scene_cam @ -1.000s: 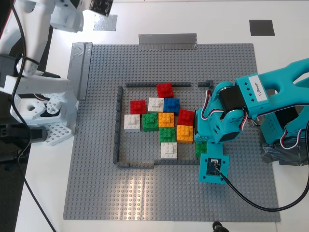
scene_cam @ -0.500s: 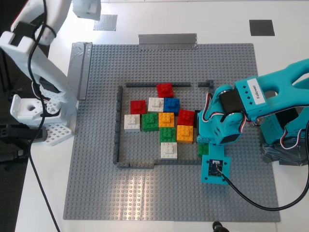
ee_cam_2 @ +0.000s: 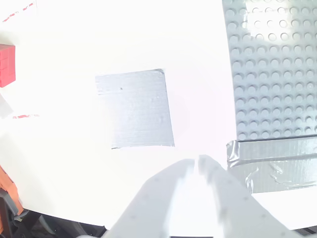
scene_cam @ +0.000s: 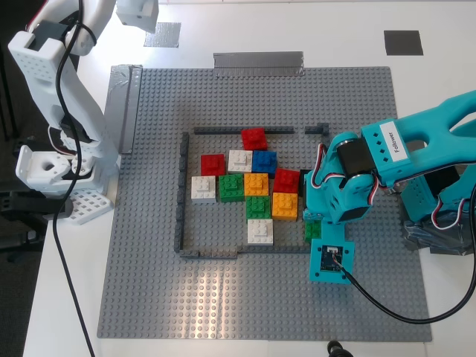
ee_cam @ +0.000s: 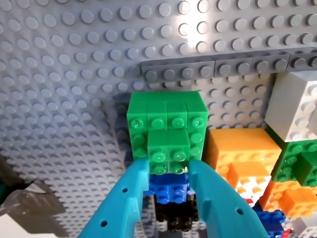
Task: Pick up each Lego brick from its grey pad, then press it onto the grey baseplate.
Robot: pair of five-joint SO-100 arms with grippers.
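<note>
Teal plastic marks my first pincer (scene_cam: 311, 223), which in the exterior view stands over the right edge of the dark frame (scene_cam: 182, 190) on the grey baseplate (scene_cam: 149, 282), low enough, I judge, to seat its brick. Its wrist view shows it pinching a green brick (ee_cam: 169, 148) against a bigger green block (ee_cam: 167, 119). My second pincer (ee_cam_2: 198, 166), pressed together and empty, hovers over the white counter (ee_cam_2: 74, 44) near the silvery pad (ee_cam_2: 134, 109), a red brick (ee_cam_2: 7, 64) at the edge.

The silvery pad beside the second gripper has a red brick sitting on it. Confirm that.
Wrong. The second wrist view shows the silvery pad bare; a red brick lies apart from it on the white tabletop. My second gripper does hang beside the pad.
</note>
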